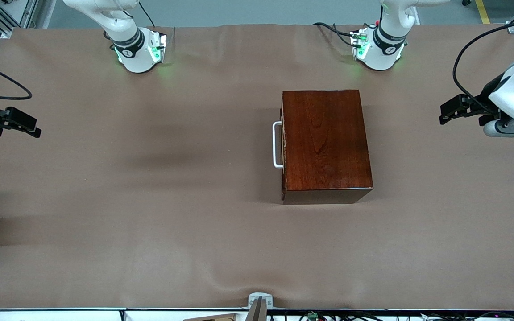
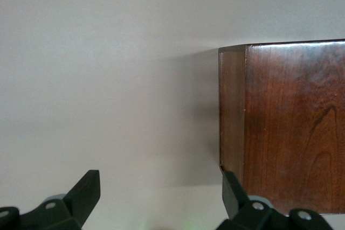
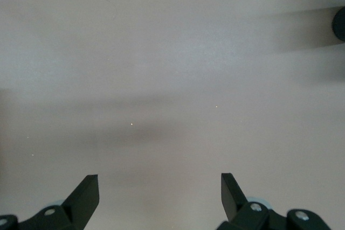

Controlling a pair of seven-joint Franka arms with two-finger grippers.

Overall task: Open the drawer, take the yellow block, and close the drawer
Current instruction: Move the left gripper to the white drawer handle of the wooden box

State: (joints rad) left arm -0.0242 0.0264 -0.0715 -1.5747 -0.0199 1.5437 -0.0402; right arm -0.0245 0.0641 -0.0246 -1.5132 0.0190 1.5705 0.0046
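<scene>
Drawer (image 1: pixel 283 145) shut, nothing begun: my left gripper (image 1: pixel 447 110) and right gripper (image 1: pixel 31 127) hang wide open, empty, over the table's ends (handle (image 1: pixel 277 145) at nine o'clock of box (image 1: pixel 326 142)).

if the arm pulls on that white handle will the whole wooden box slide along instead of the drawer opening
Possibly. The box sits loose on the cloth with nothing bracing it, so it may slide. It looks solid and boxy, so tipping seems unlikely. The handle looks like a stiff bar, and the drawer is shut. Both grippers wait, open, near the table's ends.

Glossy mahogany box (image 1: pixel 326 142) with dark wood grain, white handle (image 1: pixel 277 145), plain brown table cover (image 1: pixel 150 200)
</scene>
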